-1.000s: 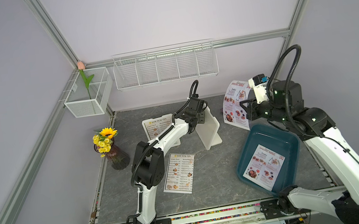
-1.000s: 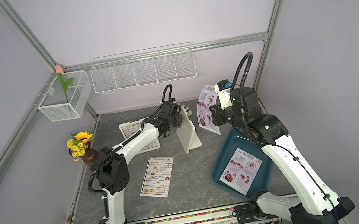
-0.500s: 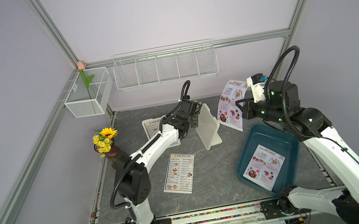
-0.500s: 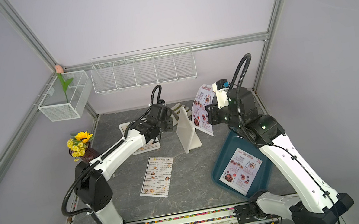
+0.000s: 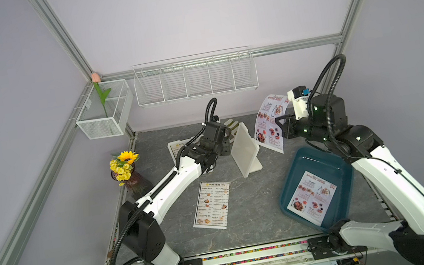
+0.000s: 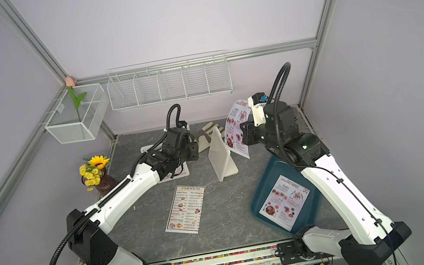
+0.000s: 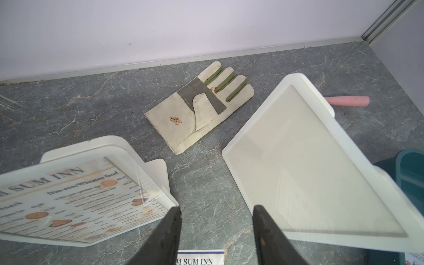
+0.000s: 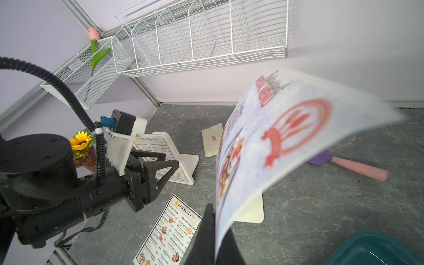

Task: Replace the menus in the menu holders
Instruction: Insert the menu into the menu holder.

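Far left, the vase of yellow flowers [image 5: 125,168] sits by the wall. Beside it the left arm [image 5: 168,184] stretches low and long from its base at the front rail, forearm nearly flat over the table. Its wrist hangs above the filled menu holder [image 7: 128,149], which has a DIM SUM INN menu [image 7: 68,197] behind the clear front. The left gripper [image 7: 217,207] has its jaws apart with nothing between them, aimed at the gap between that holder and the empty menu holder [image 5: 245,148], with the glove [image 7: 202,107] beyond. A loose DIM SUM INN sheet [image 5: 212,205] lies flat nearer the front. On the right, the right arm [image 5: 385,177] climbs steeply from its base and folds inward. The right gripper [image 8: 214,215] is clamped on the edge of a SPECIAL MENU sheet [image 5: 271,123], held upright and curling just beside the empty holder. Below it, the teal tray [image 5: 322,162] holds a second SPECIAL MENU sheet [image 5: 313,197].
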